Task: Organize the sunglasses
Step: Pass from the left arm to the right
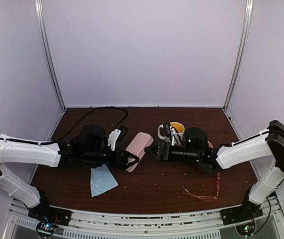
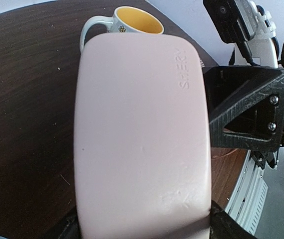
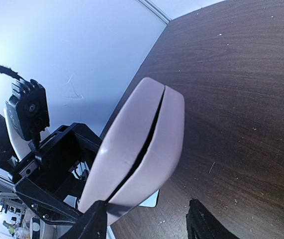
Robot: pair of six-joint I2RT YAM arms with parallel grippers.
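The sunglasses (image 1: 199, 194), thin reddish wire frames, lie on the table at the front right, below my right arm and apart from both grippers. My left gripper (image 1: 131, 160) is shut on the near end of the pink oblong case (image 1: 138, 144), holding it tilted above the table. In the left wrist view the case (image 2: 142, 129) fills the frame between the two fingers. My right gripper (image 1: 152, 150) faces the case's side. Its jaws stand apart in the right wrist view, with one fingertip (image 3: 93, 222) touching the case (image 3: 142, 144) by its dark seam and the other off to the side.
A white mug (image 1: 174, 131) with a yellow inside stands behind my right gripper. The light blue cloth (image 1: 102, 180) lies on the table under my left arm. A black cable (image 1: 99, 112) runs along the back left. Small crumbs dot the dark wood.
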